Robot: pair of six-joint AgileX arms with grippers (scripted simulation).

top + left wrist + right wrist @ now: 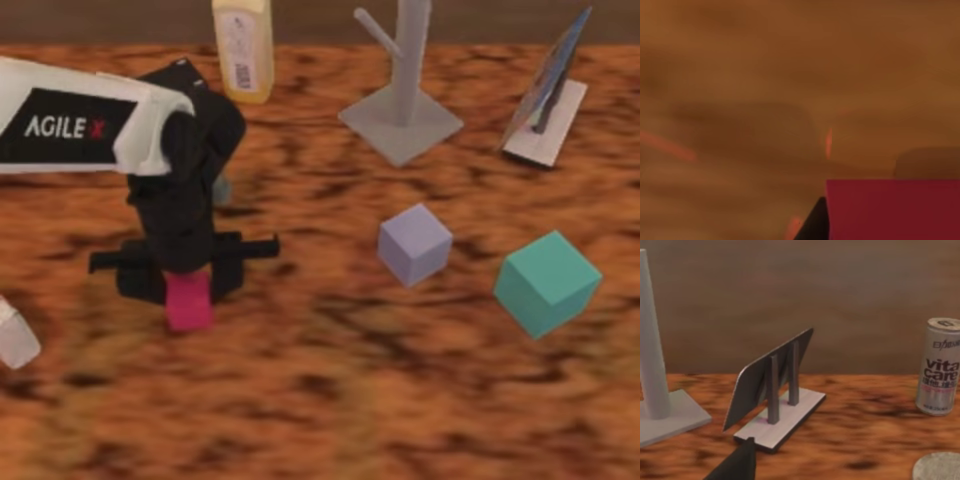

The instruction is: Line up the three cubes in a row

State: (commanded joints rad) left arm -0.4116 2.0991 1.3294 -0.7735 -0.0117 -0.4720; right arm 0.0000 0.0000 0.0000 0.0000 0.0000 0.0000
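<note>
In the lower left of the top view you see the left pincer pointing down, clamped on the magenta-pink cube, whose lower part shows below the black fingers. In the left wrist view that cube fills the lower right corner, with the mottled brown table blurred behind it.

Right of centre in the top view sits the pale lavender-grey cube, and near it at the right edge the teal-green cube, turned at an angle; the two stand apart, not touching.

Further back, along the top of the frame, you find a yellow bottle, a grey stand with a post and a tilted card on a base.

You cannot tell how the right pincer stands; only a dark tip shows in the right wrist view, before the card holder and a can.
</note>
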